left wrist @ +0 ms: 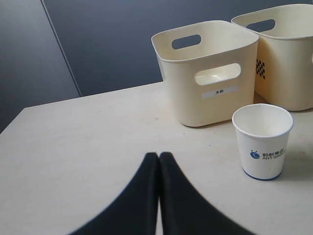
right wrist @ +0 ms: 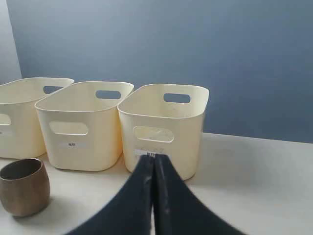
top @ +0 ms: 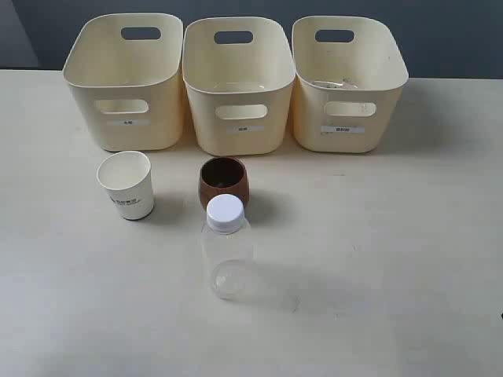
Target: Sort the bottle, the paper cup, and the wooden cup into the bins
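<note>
Three glossy cream plastic bins [top: 238, 86] with rounded corners and oval handle cut-outs stand in a row at the back of the pale matte table [top: 393, 259]. In front of them, the white tapered paper cup [top: 126, 184] stands upright to the left, the rounded reddish-brown wooden cup [top: 224, 181] is near the middle, and the clear bottle [top: 226, 246] with its ribbed white cap is just before it. The left gripper [left wrist: 158, 155] and right gripper [right wrist: 153, 157] both have their dark fingers pressed together, holding nothing.

Left hand [left wrist: 158, 157] and right hand [right wrist: 153, 159] closed (both empty).
</note>
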Robot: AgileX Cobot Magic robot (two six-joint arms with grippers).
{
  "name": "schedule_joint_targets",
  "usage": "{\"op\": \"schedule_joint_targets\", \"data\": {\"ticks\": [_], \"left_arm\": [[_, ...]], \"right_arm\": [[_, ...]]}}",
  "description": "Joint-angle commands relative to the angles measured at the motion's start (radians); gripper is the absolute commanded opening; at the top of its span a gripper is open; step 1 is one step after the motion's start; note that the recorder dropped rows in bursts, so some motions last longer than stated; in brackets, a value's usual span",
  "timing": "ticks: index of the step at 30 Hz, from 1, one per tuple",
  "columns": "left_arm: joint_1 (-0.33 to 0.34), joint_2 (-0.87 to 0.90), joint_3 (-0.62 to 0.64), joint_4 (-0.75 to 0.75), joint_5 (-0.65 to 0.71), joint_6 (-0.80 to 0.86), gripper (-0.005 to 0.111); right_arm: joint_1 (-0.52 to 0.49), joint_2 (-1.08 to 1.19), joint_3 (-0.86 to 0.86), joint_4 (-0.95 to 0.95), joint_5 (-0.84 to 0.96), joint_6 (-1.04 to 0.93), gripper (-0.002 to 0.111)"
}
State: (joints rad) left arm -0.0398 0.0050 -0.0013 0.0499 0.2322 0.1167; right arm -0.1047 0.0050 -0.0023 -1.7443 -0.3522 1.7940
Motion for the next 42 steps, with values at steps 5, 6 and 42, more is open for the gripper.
{"op": "schedule_joint_targets", "data": {"ticks": [5,6,42], "left_arm": [[-0.003,-0.005,0.001,-0.003,-0.001,-0.002,0.000],[-0.003,-0.005,0.001,-0.003,-0.001,-0.002,0.000],[-0.003,-0.005,0.001,-0.003,-0.001,-0.002,0.000]], "right_arm": [[-0.004,-0.005,0.002,0.000,0.005,-0.005,-0.001],[-0.004,-0.005,0.002,0.000,0.007,-0.005,-0.001],[-0.004,-0.005,-0.015,0.267,0.051,0.023,-0.001]]}}
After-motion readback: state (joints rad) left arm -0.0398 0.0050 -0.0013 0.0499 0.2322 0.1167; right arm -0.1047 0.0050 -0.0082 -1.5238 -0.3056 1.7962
